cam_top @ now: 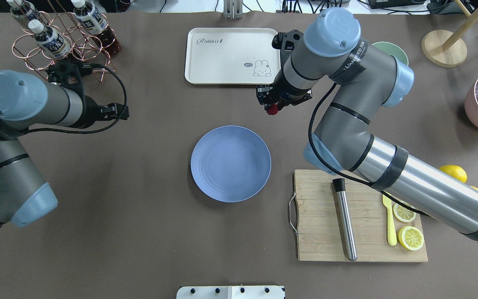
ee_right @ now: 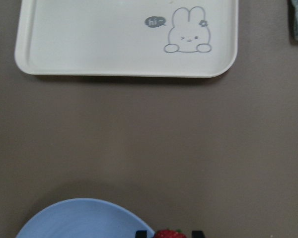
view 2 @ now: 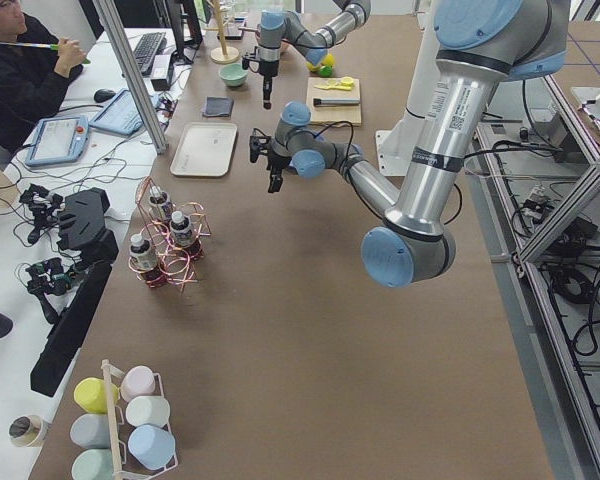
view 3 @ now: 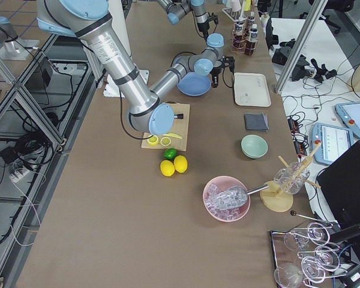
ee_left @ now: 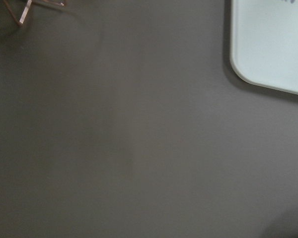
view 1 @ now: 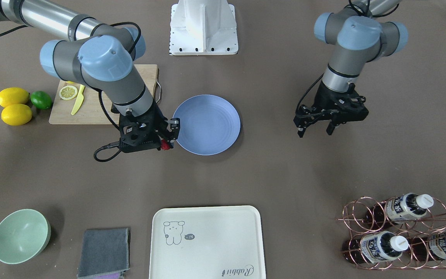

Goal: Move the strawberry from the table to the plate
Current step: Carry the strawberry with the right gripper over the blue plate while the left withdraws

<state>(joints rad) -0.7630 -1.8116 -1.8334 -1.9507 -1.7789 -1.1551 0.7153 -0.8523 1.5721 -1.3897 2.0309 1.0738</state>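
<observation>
A small red strawberry sits pinched between the fingers of my right gripper, which is shut on it and lifted off the table. The right wrist view shows the strawberry at the bottom edge between two black fingertips, just outside the rim of the blue-lavender plate. The plate lies flat mid-table with nothing on it. Seen from overhead, the strawberry hangs between the plate and the cream tray. My left gripper hovers open, well to the plate's other side, holding nothing.
A cream tray lies beyond the plate. A wooden cutting board carries lemon slices, a yellow knife and a metal rod. Two lemons and a lime, a mint bowl, a grey cloth and a copper bottle rack ring the table.
</observation>
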